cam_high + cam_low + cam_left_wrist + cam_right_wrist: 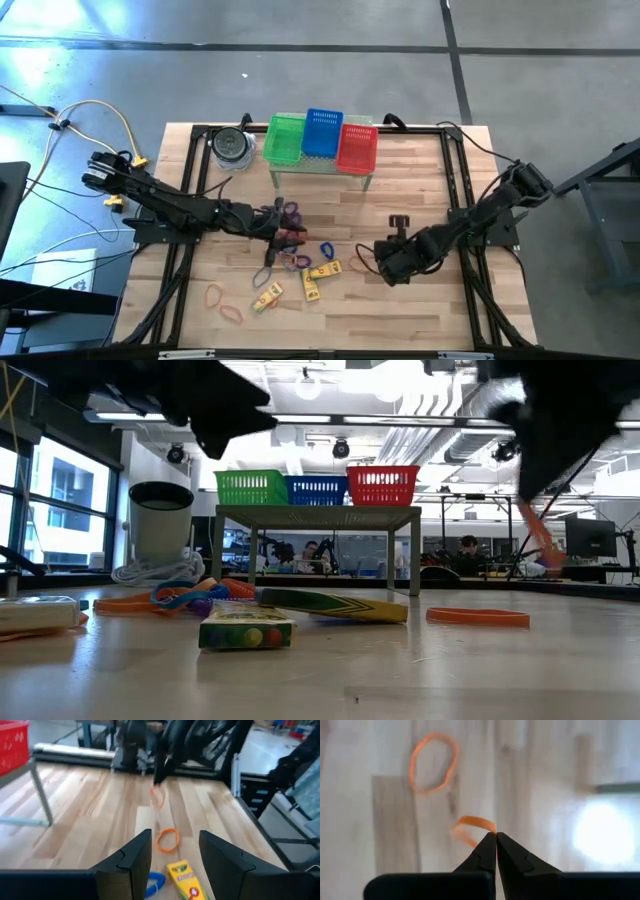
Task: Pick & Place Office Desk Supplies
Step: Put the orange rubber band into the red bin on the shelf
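Observation:
My right gripper (496, 836) is shut on a thin orange band (470, 826) above the table's right middle (380, 262). The left wrist view shows that band (157, 798) dangling from it. A second orange band (168, 840) lies flat on the wood below. My left gripper (175, 857) hovers open and nearly level over the table's middle (283, 226), with nothing between its fingers. Purple loops (291, 210), a blue loop (325, 248), yellow crayon boxes (325, 270) and more orange bands (215, 294) lie scattered near the front. My right gripper pinches one spot on the orange band's loop (489, 827) between its two fingertips. The fingers slant down from the table's right side. The band (535, 535) hangs slack below them, clear of the tabletop.
A green basket (285, 140), a blue basket (322, 132) and a red basket (357, 147) stand side by side on a small raised stand at the far edge. A round grey tin (232, 146) sits to their left. A black frame (455, 170) runs along the table's sides.

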